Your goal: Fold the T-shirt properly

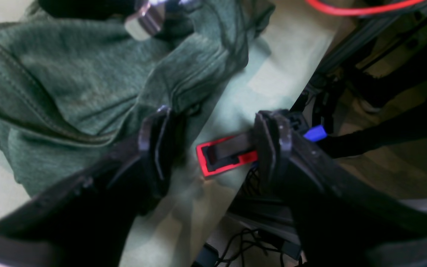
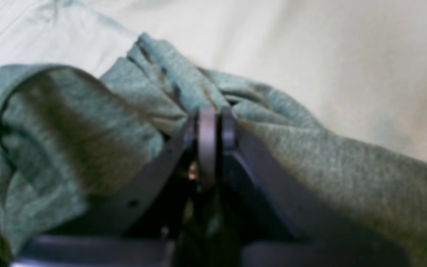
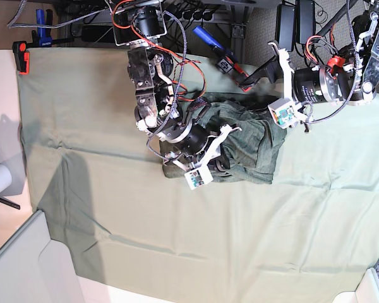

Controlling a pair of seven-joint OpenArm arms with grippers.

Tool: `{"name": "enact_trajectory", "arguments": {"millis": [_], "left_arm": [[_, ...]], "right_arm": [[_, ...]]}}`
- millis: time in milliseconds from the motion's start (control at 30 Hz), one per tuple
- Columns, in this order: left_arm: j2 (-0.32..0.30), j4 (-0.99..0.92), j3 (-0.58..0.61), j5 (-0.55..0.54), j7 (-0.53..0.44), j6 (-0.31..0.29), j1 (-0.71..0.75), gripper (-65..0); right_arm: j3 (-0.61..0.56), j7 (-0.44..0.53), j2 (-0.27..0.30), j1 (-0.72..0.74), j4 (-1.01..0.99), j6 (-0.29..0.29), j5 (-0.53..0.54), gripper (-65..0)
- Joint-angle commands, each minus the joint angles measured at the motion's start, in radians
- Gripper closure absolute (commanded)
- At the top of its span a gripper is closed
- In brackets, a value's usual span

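Your right gripper (image 2: 213,122) is clamped on a bunched fold of the T-shirt (image 2: 87,122), while your left gripper (image 1: 213,148) gapes wide just beside its far edge.

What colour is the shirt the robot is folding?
The T-shirt is dark heathered olive-green, clearest in the left wrist view.

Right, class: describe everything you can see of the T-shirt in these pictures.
The T-shirt is a dark, heathered olive-green knit, soft and heavily wrinkled, with stitched seams showing. It lies bunched in a rough heap on the paler green table cloth, near the table's far edge. The right gripper is shut on a gathered fold of it. The left gripper stands open at its edge, one finger against the fabric, nothing held.
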Motion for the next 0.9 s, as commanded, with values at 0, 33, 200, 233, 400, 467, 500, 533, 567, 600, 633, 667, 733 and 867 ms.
{"name": "enact_trajectory", "arguments": {"millis": [0,33,200,233,400,467,500,533,567,600,633,667,733,867], "left_arm": [[-0.006,0.014,-0.005,-0.017,-0.026,-0.009,-0.012,-36.9],[-0.006,0.014,-0.005,-0.017,-0.025,-0.009,-0.016,-36.9],[-0.006,0.013,-0.005,-0.016,-0.025,-0.009,-0.023,-36.9],[-0.006,0.013,-0.005,-0.016,-0.025,-0.009,-0.023,-36.9],[-0.006,0.013,-0.005,-0.002,-0.024,-0.009,-0.021,-36.9],[-0.013,0.012,-0.005,0.003,-0.024,-0.009,-0.020,-36.9],[-0.017,0.012,-0.005,0.004,-0.024,-0.009,-0.021,-36.9],[-0.017,0.012,-0.005,0.006,-0.024,-0.009,-0.021,-36.9],[-0.017,0.012,-0.007,0.010,-0.024,-0.009,-0.020,-36.9],[-0.017,0.011,-0.007,0.013,-0.024,-0.009,-0.020,-36.9],[-0.017,0.011,-0.007,0.013,-0.024,-0.009,-0.021,-36.9],[-0.017,0.011,-0.007,0.013,-0.024,-0.009,-0.021,-36.9],[-0.017,0.011,-0.008,0.013,-0.024,-0.009,-0.020,-36.9],[-0.017,0.011,-0.019,0.013,-0.024,-0.009,-0.020,-36.9]], "right_arm": [[0.001,0.034,-0.003,0.021,0.016,0.004,0.009,0.0],[0.001,0.042,-0.003,0.021,0.016,0.004,0.009,0.0],[0.001,0.086,-0.006,0.028,0.016,0.004,-0.024,0.0],[0.001,0.094,-0.006,0.035,0.016,0.004,-0.031,0.0],[0.002,0.104,-0.018,0.096,0.010,0.004,-0.051,0.0],[0.002,0.104,-0.033,0.125,-0.007,0.004,-0.067,0.0],[0.002,0.104,-0.044,0.142,-0.024,0.004,-0.069,0.0],[0.002,0.108,-0.054,0.159,-0.047,0.004,-0.069,0.0],[0.002,0.114,-0.065,0.175,-0.074,0.004,-0.070,0.0],[0.002,0.120,-0.074,0.192,-0.100,0.004,-0.069,0.0],[0.002,0.120,-0.084,0.205,-0.125,0.004,-0.069,0.0],[0.002,0.120,-0.091,0.214,-0.145,0.004,-0.069,0.0],[0.002,0.120,-0.097,0.217,-0.162,0.004,-0.065,0.0],[0.002,0.119,-0.097,0.209,-0.163,0.004,-0.061,0.0]]}}
